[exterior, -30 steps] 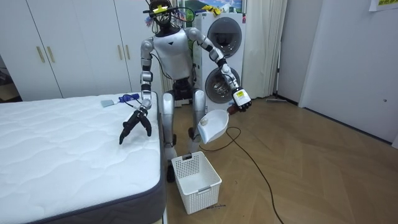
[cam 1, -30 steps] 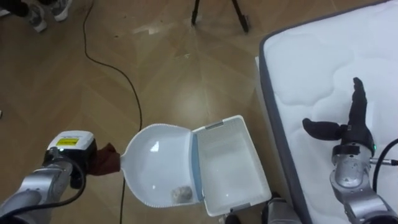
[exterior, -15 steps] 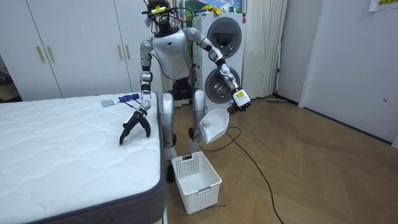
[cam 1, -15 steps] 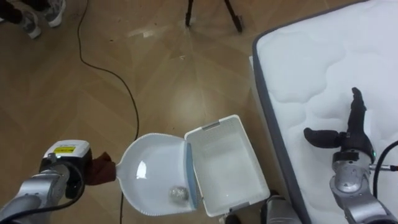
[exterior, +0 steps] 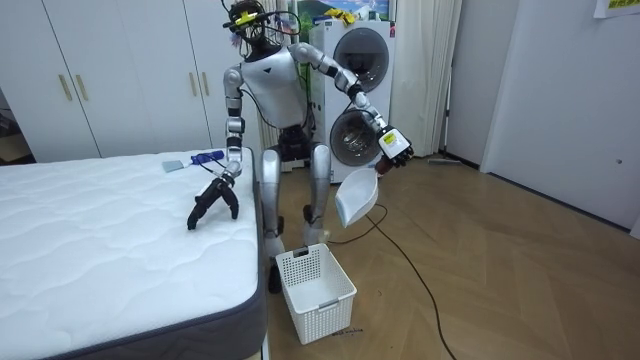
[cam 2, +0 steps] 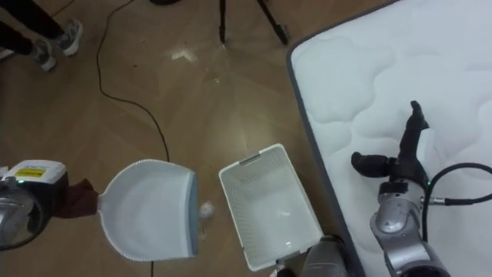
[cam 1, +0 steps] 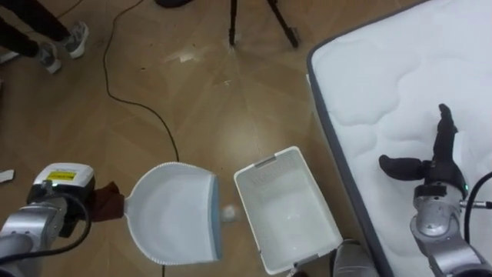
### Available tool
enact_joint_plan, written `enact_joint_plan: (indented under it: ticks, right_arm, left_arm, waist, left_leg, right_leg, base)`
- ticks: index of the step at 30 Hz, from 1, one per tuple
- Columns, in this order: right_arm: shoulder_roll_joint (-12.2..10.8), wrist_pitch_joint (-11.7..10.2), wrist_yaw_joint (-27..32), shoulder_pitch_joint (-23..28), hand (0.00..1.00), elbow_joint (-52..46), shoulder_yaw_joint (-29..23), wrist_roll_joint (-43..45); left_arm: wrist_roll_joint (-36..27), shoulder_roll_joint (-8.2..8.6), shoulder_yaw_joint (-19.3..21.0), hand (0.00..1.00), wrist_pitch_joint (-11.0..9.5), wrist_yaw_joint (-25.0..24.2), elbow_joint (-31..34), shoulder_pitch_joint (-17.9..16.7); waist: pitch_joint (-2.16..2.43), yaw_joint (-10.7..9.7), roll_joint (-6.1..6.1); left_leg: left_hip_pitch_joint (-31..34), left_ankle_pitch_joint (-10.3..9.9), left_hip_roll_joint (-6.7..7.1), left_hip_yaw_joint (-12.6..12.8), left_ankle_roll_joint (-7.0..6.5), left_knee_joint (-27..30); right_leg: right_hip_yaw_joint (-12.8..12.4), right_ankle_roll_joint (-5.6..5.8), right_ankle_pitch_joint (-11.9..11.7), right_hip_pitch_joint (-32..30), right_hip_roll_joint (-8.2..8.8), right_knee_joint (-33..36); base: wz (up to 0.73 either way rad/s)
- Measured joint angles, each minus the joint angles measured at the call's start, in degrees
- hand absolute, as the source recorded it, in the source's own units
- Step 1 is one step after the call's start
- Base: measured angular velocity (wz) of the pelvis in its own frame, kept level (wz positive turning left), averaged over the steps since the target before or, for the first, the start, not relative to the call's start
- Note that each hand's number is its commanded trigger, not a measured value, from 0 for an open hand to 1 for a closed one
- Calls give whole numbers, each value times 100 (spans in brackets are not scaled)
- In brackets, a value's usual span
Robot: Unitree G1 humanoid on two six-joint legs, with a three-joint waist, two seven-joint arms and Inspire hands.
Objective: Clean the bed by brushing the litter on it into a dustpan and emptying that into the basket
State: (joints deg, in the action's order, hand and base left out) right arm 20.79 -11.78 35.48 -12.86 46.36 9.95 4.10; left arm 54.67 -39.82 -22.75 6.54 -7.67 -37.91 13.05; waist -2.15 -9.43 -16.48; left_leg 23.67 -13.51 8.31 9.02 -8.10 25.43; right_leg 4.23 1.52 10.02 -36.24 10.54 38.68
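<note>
My left hand (cam 1: 55,201) is shut on the dark red handle (cam 1: 108,202) of a white dustpan (cam 1: 173,211), held over the floor to the left of a white basket (cam 1: 266,161). A small crumpled ball (cam 1: 228,215) is in the air just off the pan's lip, between the pan and the basket's rim. In the room view the dustpan (exterior: 356,196) hangs steeply tipped above the basket (exterior: 315,280). My right hand (cam 1: 434,165) is open over the white mattress (cam 1: 384,77), fingers straight and thumb out.
The basket stands on the wooden floor close to the bed's corner. A dark cable (cam 1: 146,115) crosses the floor, tripod legs (cam 1: 257,19) stand at the top, and a person's feet (cam 1: 58,42) show at upper left. Small blue items (exterior: 190,160) lie on the bed's far edge.
My left hand has lifted and tipped the dustpan and drawn it left off the basket. The ball has slid from the pan's bed past its lip. The right hand has stayed put.
</note>
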Motion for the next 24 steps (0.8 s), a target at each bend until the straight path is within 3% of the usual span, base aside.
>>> enact_joint_plan:
  ticks: [6,10,13,15,24]
  right_arm:
    - [0,-14,-4,-17,0,17,-13,287]
    - [27,-41,-9,-18,0,28,-51,301]
    - [37,-75,-6,-46,0,48,-68,293]
    - [89,-80,-18,-43,0,81,-114,294]
    - [144,-140,-134,-78,0,57,-206,294]
  left_arm:
    - [-3,-323,0,100,-4,28,2,44]
    - [-1,-460,0,100,-4,95,26,99]
    - [-6,-660,-107,100,-3,187,136,107]
    - [0,-731,-262,100,0,260,150,134]
    - [-16,-740,-442,100,0,499,149,369]
  waist:
    - [-4,-285,-180]
    - [-13,-343,-306]
    - [-25,-444,-351]
    - [-43,-484,-395]
    - [-48,-528,-417]
  left_leg:
    - [-99,4,0,129,-4,-60]
    - [-218,11,11,231,8,-148]
    - [-245,41,51,300,216,-247]
    - [-239,41,56,357,501,-282]
    - [-231,107,42,375,579,-401]
  right_leg:
    - [-339,32,-20,25,-115,-29]
    - [-470,65,-18,25,-163,28]
    - [-567,131,23,25,-165,76]
    - [-580,133,24,25,-182,98]
    - [-813,128,27,16,-363,62]
  base:
    - [-10]
    - [-23]
    - [-11]
    - [-15]
    - [-4]
